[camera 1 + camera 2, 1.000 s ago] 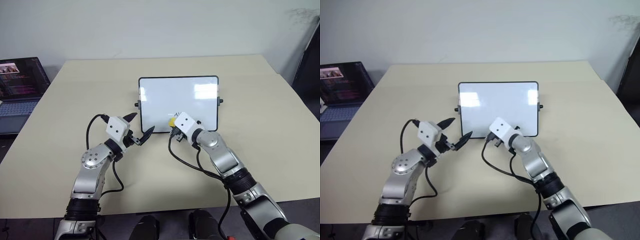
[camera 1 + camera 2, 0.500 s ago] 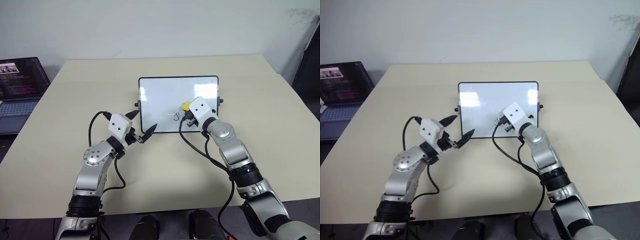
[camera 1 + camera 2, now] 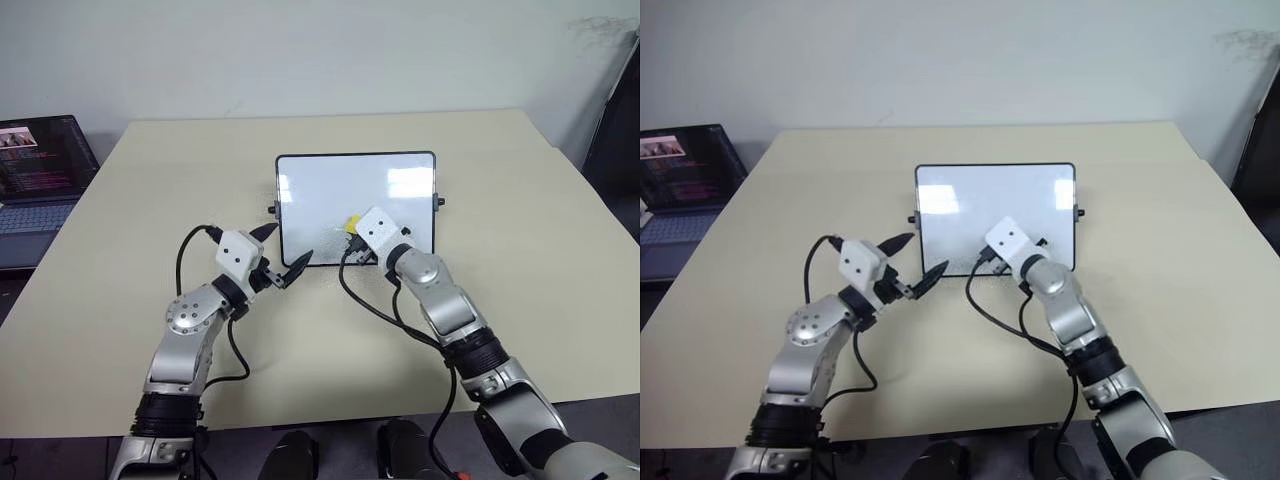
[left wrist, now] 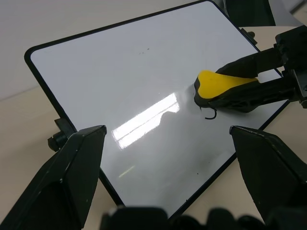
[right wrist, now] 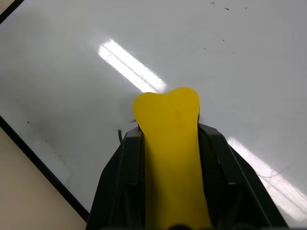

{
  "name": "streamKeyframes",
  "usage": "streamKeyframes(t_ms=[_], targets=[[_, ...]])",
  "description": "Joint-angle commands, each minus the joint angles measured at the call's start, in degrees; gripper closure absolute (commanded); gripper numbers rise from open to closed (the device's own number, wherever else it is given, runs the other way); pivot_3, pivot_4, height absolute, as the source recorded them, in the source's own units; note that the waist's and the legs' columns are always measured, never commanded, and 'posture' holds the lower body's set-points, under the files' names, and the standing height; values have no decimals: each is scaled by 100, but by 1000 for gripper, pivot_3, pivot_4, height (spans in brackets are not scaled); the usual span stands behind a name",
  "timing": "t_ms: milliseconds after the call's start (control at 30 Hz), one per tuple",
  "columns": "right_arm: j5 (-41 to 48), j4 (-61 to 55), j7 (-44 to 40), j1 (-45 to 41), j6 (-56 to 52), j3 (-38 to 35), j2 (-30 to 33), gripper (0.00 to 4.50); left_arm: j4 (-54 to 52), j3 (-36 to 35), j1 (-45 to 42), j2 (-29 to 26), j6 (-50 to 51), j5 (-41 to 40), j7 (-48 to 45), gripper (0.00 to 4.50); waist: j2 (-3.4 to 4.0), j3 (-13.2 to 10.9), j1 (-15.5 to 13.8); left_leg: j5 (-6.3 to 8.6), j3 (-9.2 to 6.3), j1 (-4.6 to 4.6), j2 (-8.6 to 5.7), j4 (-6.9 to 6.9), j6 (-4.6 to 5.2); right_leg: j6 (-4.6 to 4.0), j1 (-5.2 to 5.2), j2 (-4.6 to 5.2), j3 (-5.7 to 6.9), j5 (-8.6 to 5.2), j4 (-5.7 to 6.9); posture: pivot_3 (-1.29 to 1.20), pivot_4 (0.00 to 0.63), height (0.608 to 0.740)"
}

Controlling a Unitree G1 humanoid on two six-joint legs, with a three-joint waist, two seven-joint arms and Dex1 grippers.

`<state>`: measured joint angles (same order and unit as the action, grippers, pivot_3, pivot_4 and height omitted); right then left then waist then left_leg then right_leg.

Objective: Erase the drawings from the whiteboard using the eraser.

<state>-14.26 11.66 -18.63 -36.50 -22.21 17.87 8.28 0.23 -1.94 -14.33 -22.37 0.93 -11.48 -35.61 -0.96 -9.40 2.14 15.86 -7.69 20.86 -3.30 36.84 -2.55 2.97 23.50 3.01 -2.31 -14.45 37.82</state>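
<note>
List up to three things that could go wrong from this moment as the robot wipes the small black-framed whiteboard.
1. The small yellow oblong eraser in the right claw leaves a black marker hook peeking beside it, so a trace may survive.
2. The glossy white black-framed whiteboard lies loose on the beige table, so it may slide.
3. The open left claw sits near its corner, so it may get bumped.

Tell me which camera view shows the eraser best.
The left wrist view: it shows the yellow eraser from the side, dark underside on the whiteboard, held by the right gripper. The right wrist view shows its yellow top; of the head views, only the left eye shows a small yellow corner.
</note>
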Motion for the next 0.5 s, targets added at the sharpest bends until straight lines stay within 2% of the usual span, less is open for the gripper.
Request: streamKeyframes(t_ms=[33, 500], targets=[[-1, -139, -88, 100, 37, 72, -3, 3305, -262, -92, 24, -59, -28, -62, 22, 0, 0, 0, -2, 0, 0, 0, 0, 0, 0, 0, 0, 0, 0, 0, 0, 0, 150, 740], [-48, -532, -405, 389, -186, 130, 178, 3305, -218, -116, 54, -72, -30, -66, 20, 0, 0, 0, -21, 0, -2, 1, 0, 0, 0, 0, -1, 1, 2, 0, 0, 0, 150, 740]])
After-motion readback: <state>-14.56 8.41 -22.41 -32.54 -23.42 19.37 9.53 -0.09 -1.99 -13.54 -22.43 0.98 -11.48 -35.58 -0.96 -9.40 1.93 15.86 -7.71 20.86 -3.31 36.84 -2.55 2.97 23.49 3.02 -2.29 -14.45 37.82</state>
